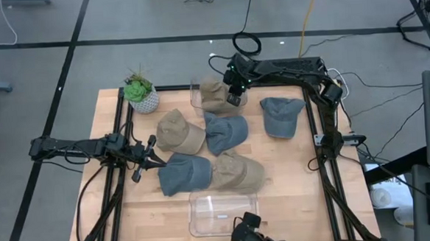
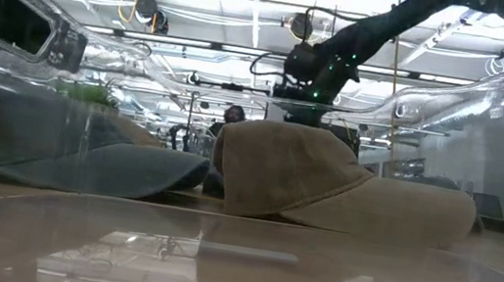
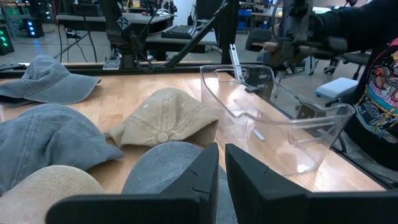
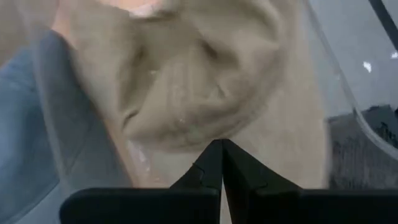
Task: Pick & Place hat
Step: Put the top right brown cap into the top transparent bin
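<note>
hats [image 1: 181,131]: matt cloth | bin [image 1: 223,212]: clear glossy plastic | table [image 1: 293,197]: wood

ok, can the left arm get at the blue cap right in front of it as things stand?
Probably yes. The left gripper sits beside the blue cap with nothing between them, but its fingers are nearly shut, so it would have to open first.

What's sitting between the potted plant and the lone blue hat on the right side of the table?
In the high view, a tan hat lies between the potted plant and the blue hat, with the right gripper over it, jaws shut.
</note>
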Motion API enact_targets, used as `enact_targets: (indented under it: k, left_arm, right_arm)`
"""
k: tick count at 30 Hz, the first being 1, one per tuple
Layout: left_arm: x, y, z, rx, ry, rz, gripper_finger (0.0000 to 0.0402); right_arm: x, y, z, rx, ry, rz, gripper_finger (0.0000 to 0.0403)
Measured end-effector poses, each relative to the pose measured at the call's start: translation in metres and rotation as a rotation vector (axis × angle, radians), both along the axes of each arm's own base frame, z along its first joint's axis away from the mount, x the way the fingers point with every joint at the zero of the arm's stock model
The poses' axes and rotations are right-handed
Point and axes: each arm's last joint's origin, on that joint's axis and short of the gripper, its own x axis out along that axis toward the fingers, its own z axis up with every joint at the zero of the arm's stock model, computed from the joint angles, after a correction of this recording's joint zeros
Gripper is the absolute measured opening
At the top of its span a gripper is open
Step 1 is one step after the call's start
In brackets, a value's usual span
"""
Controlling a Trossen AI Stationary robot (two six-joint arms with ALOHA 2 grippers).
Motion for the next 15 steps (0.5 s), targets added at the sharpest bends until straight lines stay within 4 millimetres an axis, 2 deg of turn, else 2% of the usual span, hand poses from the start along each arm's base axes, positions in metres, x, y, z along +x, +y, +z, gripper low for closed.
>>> enact_targets:
  k: [6, 15]
  left_arm:
    - [0.000, 0.000, 0.000, 0.000, 0.000, 0.000, 0.0037]
    - [0.000, 0.000, 0.000, 0.000, 0.000, 0.000, 0.0037]
  right_arm:
    - [-0.002, 0.003, 0.001, 0.050, 0.001, -0.022, 0.0000]
    - [-0.011, 0.010, 0.035, 0.042, -0.077, -0.073, 0.0000]
